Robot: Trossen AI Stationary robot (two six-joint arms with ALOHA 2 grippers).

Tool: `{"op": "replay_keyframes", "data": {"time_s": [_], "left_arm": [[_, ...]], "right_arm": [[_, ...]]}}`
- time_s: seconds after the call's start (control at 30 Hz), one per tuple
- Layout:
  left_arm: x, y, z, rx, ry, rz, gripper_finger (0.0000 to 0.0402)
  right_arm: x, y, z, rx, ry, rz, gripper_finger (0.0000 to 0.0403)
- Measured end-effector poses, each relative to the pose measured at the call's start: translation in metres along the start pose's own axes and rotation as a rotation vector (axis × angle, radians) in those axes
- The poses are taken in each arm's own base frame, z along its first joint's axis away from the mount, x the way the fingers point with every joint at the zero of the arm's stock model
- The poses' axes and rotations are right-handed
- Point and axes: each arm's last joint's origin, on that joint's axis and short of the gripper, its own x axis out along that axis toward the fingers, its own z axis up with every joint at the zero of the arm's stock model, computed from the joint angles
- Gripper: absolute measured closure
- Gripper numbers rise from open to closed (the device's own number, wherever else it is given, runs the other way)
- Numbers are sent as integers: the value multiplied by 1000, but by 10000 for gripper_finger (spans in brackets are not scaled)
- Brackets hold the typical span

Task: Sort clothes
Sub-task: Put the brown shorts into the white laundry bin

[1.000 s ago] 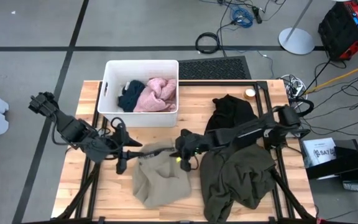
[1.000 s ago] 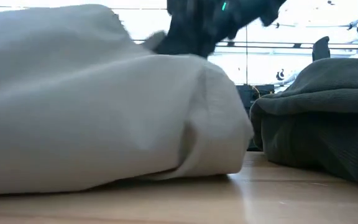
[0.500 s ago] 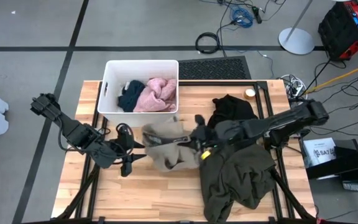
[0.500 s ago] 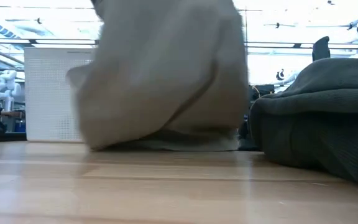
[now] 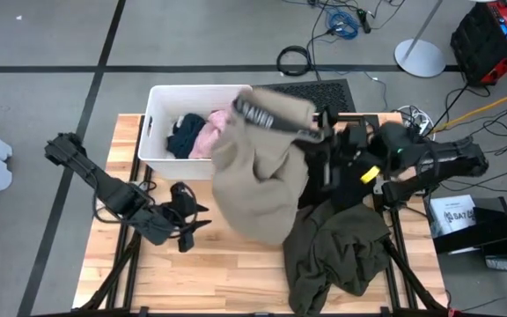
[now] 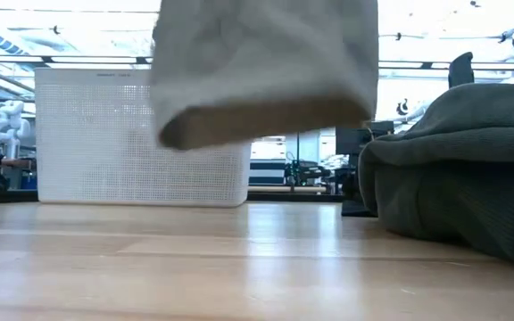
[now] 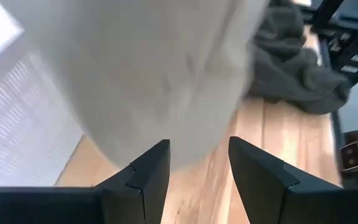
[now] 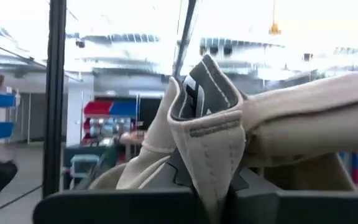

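Observation:
The tan khaki garment (image 5: pixel 258 180) hangs in the air from my right gripper (image 5: pixel 322 134), which is shut on its waistband over the table's far middle. Its lower end (image 6: pixel 266 98) swings above the wood. My left gripper (image 7: pixel 197 168) stands open, well above the table's near left (image 5: pixel 192 226), just short of the hanging cloth. The navy (image 5: pixel 186 136) and pale pink (image 5: pixel 208 134) garments lie in the white bin (image 5: pixel 158 123). The dark olive garment (image 5: pixel 337 255) lies heaped at the near right. The black one (image 5: pixel 309 192) lies mostly hidden behind the tan cloth and my right arm. My right gripper pinches the folded waistband (image 8: pixel 207 140), dark lining showing, between its two fingers, several layers together. The fingers point slantwise up and toward the table's left. The garment hangs slack below the hold, lifted clear of the table.
The white bin (image 6: pixel 141 134) stands at the far left of the wooden table (image 5: pixel 236 264). The olive heap (image 6: pixel 458 169) fills the near right. Bare wood lies between my left gripper and the olive heap. A dark metal frame (image 5: pixel 372 119) rises at the far right.
My right gripper has risen steeply and swung toward the table's far right, tipping its fingers upward. The tan garment, which lay spread on the near middle of the table, has been drawn up by its waistband and now hangs clear. My left gripper has sunk a little, still open.

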Motion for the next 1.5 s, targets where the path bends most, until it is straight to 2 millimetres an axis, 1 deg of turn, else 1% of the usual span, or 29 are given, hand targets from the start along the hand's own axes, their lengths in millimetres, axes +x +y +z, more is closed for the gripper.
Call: {"op": "replay_keyframes", "data": {"time_s": [0.13, 0.2, 0.3, 0.37, 0.43, 0.5, 0.57, 0.63, 0.7, 0.73, 0.83, 0.93, 1.0, 1.2, 1.33, 1.4, 1.43, 1.47, 1.5], "left_arm": [[20, -2, -20, -16, -8, -11, 228], [30, -2, -31, -37, -30, -31, 228], [47, -1, -47, -52, -80, -63, 228], [59, 1, -55, -55, -125, -75, 228], [70, 4, -59, -69, -182, -84, 228], [80, 7, -62, -71, -233, -86, 228], [91, 11, -65, -49, -241, -61, 228], [101, 15, -68, -40, -226, -29, 228], [110, 16, -71, -35, -204, -1, 228], [114, 17, -74, -38, -192, 8, 228], [123, 17, -81, -24, -154, 31, 228], [130, 16, -86, -8, -129, 45, 228], [133, 16, -89, 3, -116, 53, 228], [139, 21, -89, 19, -106, 80, 228], [141, 25, -87, 12, -107, 93, 228], [141, 25, -87, 17, -107, 96, 228], [141, 25, -87, 21, -105, 97, 228], [141, 25, -87, 27, -103, 98, 228], [141, 25, -87, 36, -103, 98, 228]], "right_arm": [[13, -10, 31, -53, -104, 81, 400], [25, -13, 47, -83, -152, 103, 400], [48, -20, 63, -130, -184, 137, 400], [68, -29, 68, -154, -173, 162, 400], [88, -39, 72, -169, -157, 170, 400], [108, -55, 73, -163, -128, 150, 400], [126, -74, 71, -143, -108, 110, 400], [142, -96, 65, -103, -100, 113, 400], [158, -117, 53, -56, -106, 143, 400], [164, -127, 44, -41, -127, 164, 400], [170, -155, 21, -48, -252, 212, 400], [172, -177, 5, -113, -321, 256, 400], [175, -191, -11, -141, -348, 245, 400], [187, -225, -75, -172, -308, 173, 400], [188, -245, -104, -159, -296, 112, 400], [185, -252, -109, -135, -314, 120, 400], [183, -253, -106, -131, -339, 128, 400], [181, -253, -102, -139, -381, 141, 400], [177, -251, -92, -157, -438, 156, 400]]}}
